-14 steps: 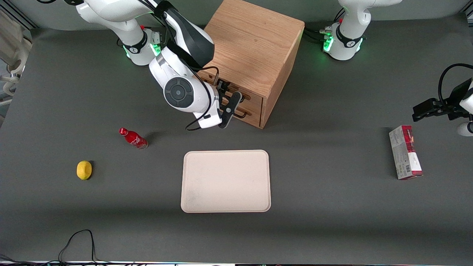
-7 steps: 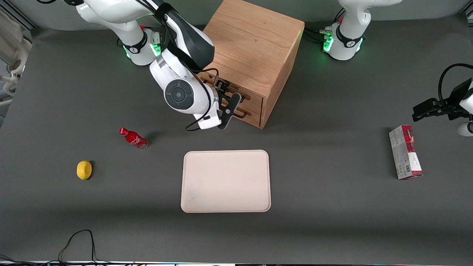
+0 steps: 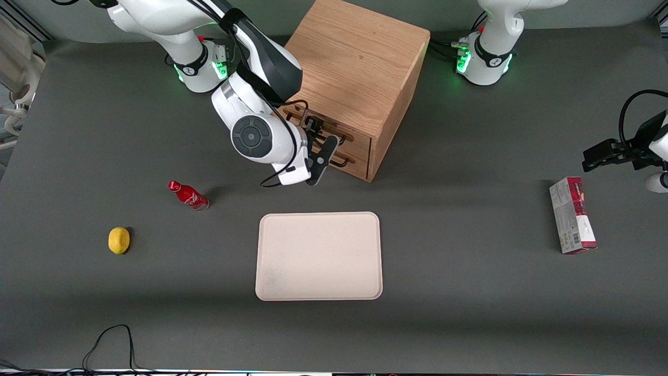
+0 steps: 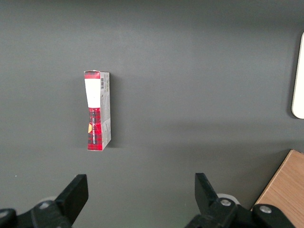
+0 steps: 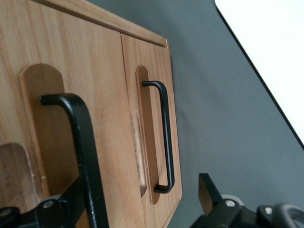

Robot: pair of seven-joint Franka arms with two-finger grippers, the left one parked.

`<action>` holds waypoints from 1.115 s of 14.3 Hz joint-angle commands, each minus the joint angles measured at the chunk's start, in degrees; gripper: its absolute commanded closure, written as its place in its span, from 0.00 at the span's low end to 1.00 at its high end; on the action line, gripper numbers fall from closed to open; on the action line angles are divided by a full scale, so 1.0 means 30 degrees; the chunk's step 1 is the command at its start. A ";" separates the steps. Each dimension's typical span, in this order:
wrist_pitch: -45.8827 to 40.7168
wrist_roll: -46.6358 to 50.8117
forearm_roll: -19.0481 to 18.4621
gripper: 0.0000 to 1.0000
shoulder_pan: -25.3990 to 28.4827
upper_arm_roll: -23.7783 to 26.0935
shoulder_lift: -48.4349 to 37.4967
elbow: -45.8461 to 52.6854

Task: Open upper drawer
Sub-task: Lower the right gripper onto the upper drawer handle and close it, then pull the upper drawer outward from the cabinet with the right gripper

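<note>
The wooden cabinet (image 3: 360,57) has its front turned toward the working arm's end of the table. Both drawers look closed. The upper drawer (image 5: 95,57) carries a thin black wire handle (image 5: 83,142). Below it is the lower drawer (image 5: 153,61) with its own handle (image 5: 166,133). My gripper (image 3: 322,145) is open right in front of the drawer fronts. In the right wrist view the gripper (image 5: 142,190) has the upper handle just inside one finger (image 5: 71,204), and nothing is clamped. The arm hides much of the drawer fronts in the front view.
A cream tray (image 3: 318,256) lies nearer the front camera than the cabinet. A red bottle (image 3: 189,196) and a lemon (image 3: 119,240) lie toward the working arm's end. A red and grey box (image 3: 572,222) lies toward the parked arm's end. A black cable (image 3: 109,339) loops at the near edge.
My gripper and wrist have barely moved and are still just in front of the cabinet's drawer fronts. The fingers stay open, and the drawers have not moved.
</note>
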 commanded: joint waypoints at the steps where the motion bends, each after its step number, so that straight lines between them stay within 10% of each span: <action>1: 0.0628 -0.0492 -0.0135 0.00 0.0009 -0.0164 -0.0131 -0.0256; 16: 0.0864 -0.1313 -0.0665 0.00 -0.0839 -0.0515 -0.0277 -0.0022</action>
